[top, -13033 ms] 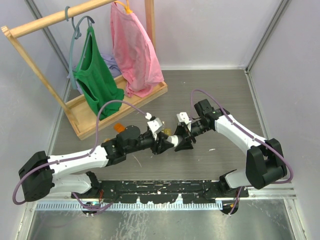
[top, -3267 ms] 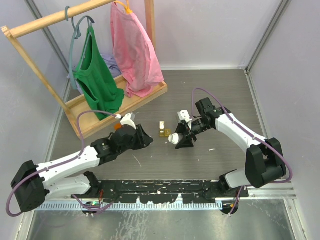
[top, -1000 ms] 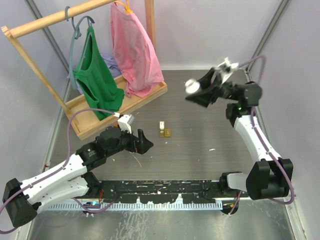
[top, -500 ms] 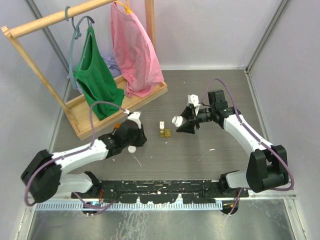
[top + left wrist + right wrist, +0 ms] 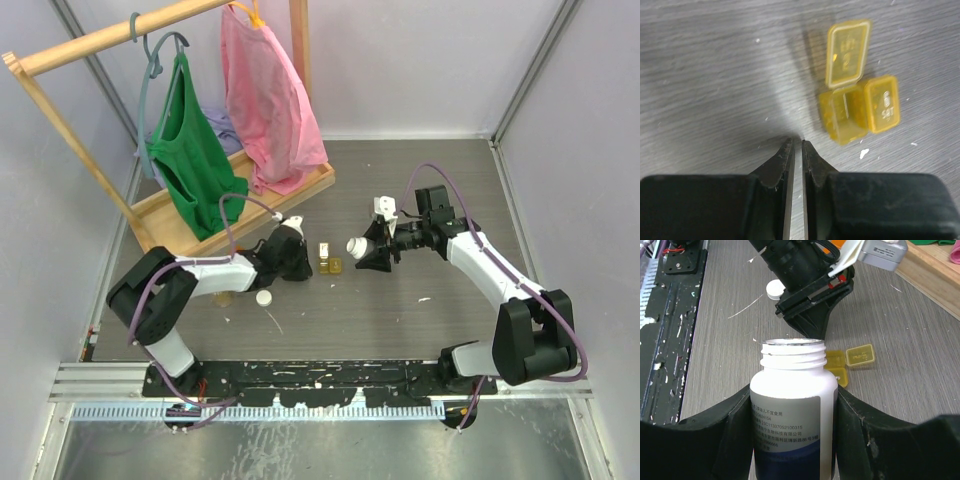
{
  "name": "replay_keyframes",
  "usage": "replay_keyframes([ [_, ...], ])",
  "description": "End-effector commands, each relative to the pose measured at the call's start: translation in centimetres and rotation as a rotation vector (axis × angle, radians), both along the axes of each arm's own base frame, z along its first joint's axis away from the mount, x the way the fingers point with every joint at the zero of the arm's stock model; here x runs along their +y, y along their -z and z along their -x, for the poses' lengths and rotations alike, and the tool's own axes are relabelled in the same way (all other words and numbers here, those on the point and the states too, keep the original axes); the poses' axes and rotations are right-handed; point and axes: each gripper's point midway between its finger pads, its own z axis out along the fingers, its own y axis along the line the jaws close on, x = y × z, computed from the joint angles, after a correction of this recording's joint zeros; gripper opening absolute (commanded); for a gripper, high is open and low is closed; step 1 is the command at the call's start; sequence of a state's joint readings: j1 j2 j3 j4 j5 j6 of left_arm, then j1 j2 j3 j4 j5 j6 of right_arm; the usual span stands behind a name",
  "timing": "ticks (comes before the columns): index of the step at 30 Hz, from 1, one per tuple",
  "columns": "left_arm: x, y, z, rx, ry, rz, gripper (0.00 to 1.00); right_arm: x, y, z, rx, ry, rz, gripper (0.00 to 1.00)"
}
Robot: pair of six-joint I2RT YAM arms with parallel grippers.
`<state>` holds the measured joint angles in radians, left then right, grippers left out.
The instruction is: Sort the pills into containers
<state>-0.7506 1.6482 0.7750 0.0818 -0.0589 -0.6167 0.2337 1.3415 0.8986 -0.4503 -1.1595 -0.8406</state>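
The containers [image 5: 328, 260] are a small translucent yellow pill box lying mid-table; in the left wrist view this pill box [image 5: 855, 107] has one cell open with its lid flipped out. My left gripper [image 5: 300, 262] sits low just left of it, jaws shut with nothing between them [image 5: 797, 142]. My right gripper [image 5: 372, 255] is shut on a white pill bottle [image 5: 792, 405] with no cap, its mouth tipped toward the yellow box [image 5: 840, 365]. No pills show; the bottle's inside is hidden.
A white bottle cap [image 5: 264, 297] lies on the table below my left forearm, also seen as a cap [image 5: 774, 288] past the bottle. A wooden clothes rack [image 5: 240, 205] with green and pink garments stands at the back left. Walls close both sides.
My left gripper has shut and slid right, up to the pill box. My right arm has come down from high at the back, bringing the bottle beside the box.
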Motion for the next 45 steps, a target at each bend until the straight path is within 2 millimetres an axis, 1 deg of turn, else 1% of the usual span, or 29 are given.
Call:
replay_keyframes([
  [1, -2.7, -1.6, -1.5, -0.025, 0.017, 0.097, 0.12, 0.3, -1.2, 0.1, -0.052, -0.026, -0.023, 0.01],
  [8, -4.3, -1.3, -0.6, 0.035, 0.051, 0.159, 0.11, 0.1, -0.7, -0.3, -0.051, -0.007, 0.001, 0.01],
  [14, -5.2, -0.9, 0.4, 0.056, 0.081, 0.171, 0.11, -0.3, 1.2, -0.8, -0.045, -0.003, 0.055, 0.01],
  [18, -4.3, -0.8, 0.7, 0.052, 0.06, 0.149, 0.11, -0.4, 2.8, -1.1, -0.068, -0.029, 0.121, 0.01],
  [22, -2.1, -1.3, 1.3, 0.028, 0.027, 0.099, 0.13, 0.3, 4.9, -1.5, -0.137, -0.102, 0.22, 0.02],
  [25, -0.5, -2.0, 1.3, -0.005, -0.002, 0.073, 0.15, 1.0, 5.4, -1.8, -0.177, -0.155, 0.236, 0.02],
  [27, 0.1, -2.3, 1.0, -0.017, -0.013, 0.082, 0.16, 1.4, 5.3, -2.3, -0.187, -0.167, 0.227, 0.02],
  [30, 0.1, -2.4, 0.2, -0.005, -0.015, 0.103, 0.16, 1.6, 5.4, -3.1, -0.205, -0.191, 0.234, 0.02],
  [34, -1.1, -2.5, -0.8, 0.014, 0.0, 0.125, 0.2, 1.5, 6.4, -4.2, -0.221, -0.202, 0.279, 0.02],
  [37, -1.3, -2.1, -1.4, 0.027, -0.002, 0.131, 0.21, 1.2, 6.9, -5.1, -0.232, -0.208, 0.323, 0.02],
  [41, -0.9, -1.9, -1.4, 0.037, -0.011, 0.136, 0.21, 1.4, 7.5, -5.4, -0.227, -0.222, 0.361, 0.02],
  [45, -0.1, -3.0, -0.9, 0.013, -0.011, 0.136, 0.21, 1.8, 8.6, -5.1, -0.22, -0.231, 0.399, 0.01],
])
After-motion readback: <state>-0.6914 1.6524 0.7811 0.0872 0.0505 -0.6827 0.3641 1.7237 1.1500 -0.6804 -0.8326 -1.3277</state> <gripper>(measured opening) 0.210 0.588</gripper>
